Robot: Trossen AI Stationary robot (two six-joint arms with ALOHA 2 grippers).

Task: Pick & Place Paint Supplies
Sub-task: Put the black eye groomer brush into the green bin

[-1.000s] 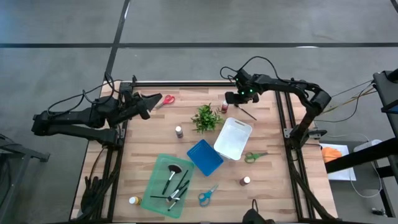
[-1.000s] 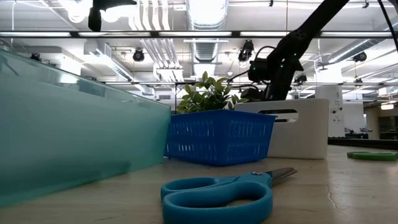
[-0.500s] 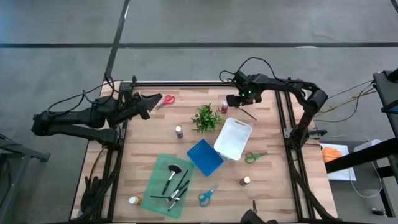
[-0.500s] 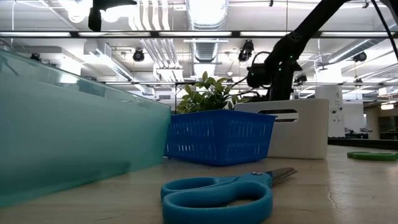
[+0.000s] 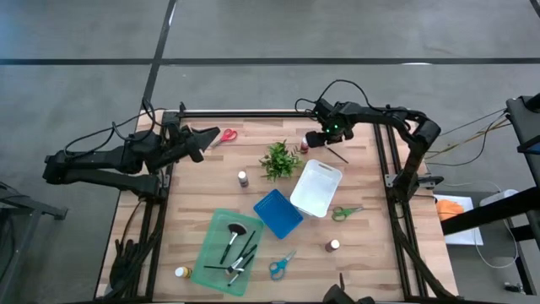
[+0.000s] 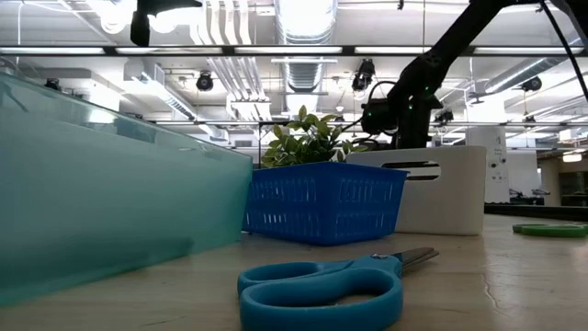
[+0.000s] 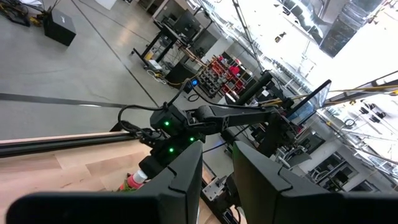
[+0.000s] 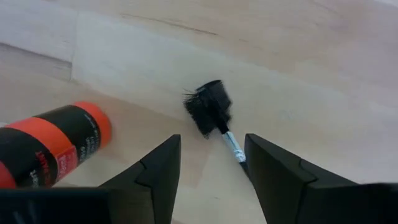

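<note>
A thin dark-handled brush (image 8: 209,109) with a black bristle head lies flat on the wooden table (image 5: 363,181), near its far right corner (image 5: 337,155). My right gripper (image 8: 211,163) points down over it, open, its fingers on either side of the silver ferrule without touching it. A white-capped paint bottle (image 8: 59,144) stands close beside it (image 5: 305,146). My left gripper (image 7: 217,183) hovers level above the table's far left corner (image 5: 199,143), open, with nothing between its fingers.
A leafy plant (image 5: 279,160), a white bin (image 5: 317,187), a blue basket (image 5: 278,213) and a green tray (image 5: 228,241) holding brushes fill the middle. Red scissors (image 5: 226,135), green scissors (image 5: 346,213), blue scissors (image 5: 282,265) and paint bottles (image 5: 243,178) (image 5: 334,246) (image 5: 180,272) lie scattered.
My right gripper has tipped more steeply downward over the brush, staying at the table's far right. The brush and the bottle have not moved.
</note>
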